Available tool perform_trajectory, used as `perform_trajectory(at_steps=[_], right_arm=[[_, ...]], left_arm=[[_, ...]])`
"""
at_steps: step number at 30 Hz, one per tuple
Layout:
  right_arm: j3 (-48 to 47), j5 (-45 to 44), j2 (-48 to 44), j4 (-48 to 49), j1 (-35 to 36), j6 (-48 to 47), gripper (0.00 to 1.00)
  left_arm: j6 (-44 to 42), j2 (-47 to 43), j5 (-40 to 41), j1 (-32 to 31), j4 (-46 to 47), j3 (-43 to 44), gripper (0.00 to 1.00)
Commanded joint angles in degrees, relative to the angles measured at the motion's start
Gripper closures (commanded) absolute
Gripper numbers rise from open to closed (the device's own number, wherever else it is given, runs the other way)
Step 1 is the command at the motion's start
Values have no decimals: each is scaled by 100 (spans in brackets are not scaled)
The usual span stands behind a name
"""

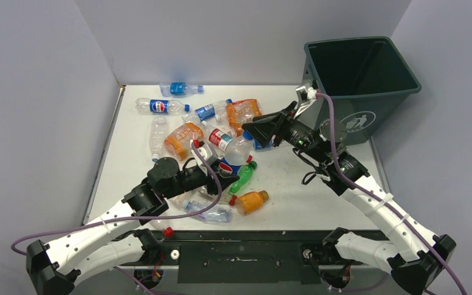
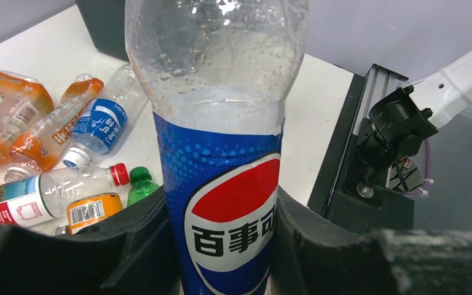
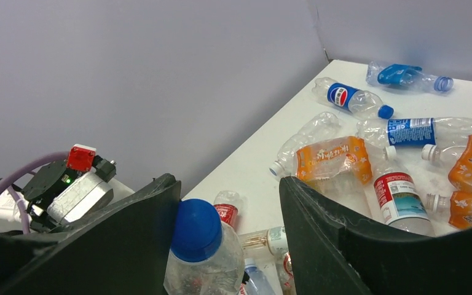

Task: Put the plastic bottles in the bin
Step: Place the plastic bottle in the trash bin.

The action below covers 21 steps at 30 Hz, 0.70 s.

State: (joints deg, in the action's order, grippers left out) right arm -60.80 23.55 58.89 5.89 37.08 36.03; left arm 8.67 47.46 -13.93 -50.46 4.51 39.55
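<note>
Clamped from both sides, a Pepsi bottle (image 2: 230, 203) stood between the left jaws, which pressed against its blue label with no gap showing. That label carried the red, white and blue Pepsi roundel and the characters 百事可 in black on the white band. Above the label the bottle was clear and beaded with droplets. From above, it pointed away from the left arm (image 1: 160, 184) toward the right jaws.

The right jaws stood well apart and gripped nothing. A blue cap (image 3: 195, 228) on a clear bottle sat in the gap, close against one jaw. Whether it touched that jaw could not be told.

The other plastic bottles (image 1: 190, 132) lay in a loose heap on the bench (image 1: 295, 178), left of its middle and outside the bin (image 1: 384, 114), which stood at the far right corner with a white litter symbol on its front.

Among the heap, a second Pepsi bottle (image 3: 350, 98) with a blue cap lay near the back. Beside it was a clear bottle with a blue label (image 3: 409, 131) whose white writing was too small to read. A crushed orange bottle (image 3: 332, 161) bore pale Chinese characters, and a clear one (image 3: 396, 193) had a red and white label. Nearer the left arm lay a green bottle (image 2: 141, 184) and a small orange bottle (image 2: 92, 210) showing a barcode.
</note>
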Motion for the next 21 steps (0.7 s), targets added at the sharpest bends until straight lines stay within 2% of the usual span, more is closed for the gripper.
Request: perform_trajectory(at_steps=[1,2,5,7,12,13,15,20,21], right_arm=[[-214,287,69,-67,149,-43,40],[-210,331,96,-55,163,-19,40],[-159,416,116,5,168,85,25],[-88,407,82,51,168,110,21],[-24,481,150,-13,195,120,27],[-13,468,157,-13,202,123,30],[5,363,150,-9,212,116,43],[-26,330,218,24,214,76,88],[-21,329,212,63,215,74,94]], left_arm=[[68,-18,-61,10,612,88,100],[73,-30,-39,7,606,88,100],[99,-72,70,10,612,61,100],[109,-102,119,10,619,42,100],[126,-141,171,10,631,18,100],[126,-141,175,6,634,18,100],[127,-133,152,9,646,17,100],[103,-114,89,10,599,15,100],[96,-113,78,3,543,36,97]])
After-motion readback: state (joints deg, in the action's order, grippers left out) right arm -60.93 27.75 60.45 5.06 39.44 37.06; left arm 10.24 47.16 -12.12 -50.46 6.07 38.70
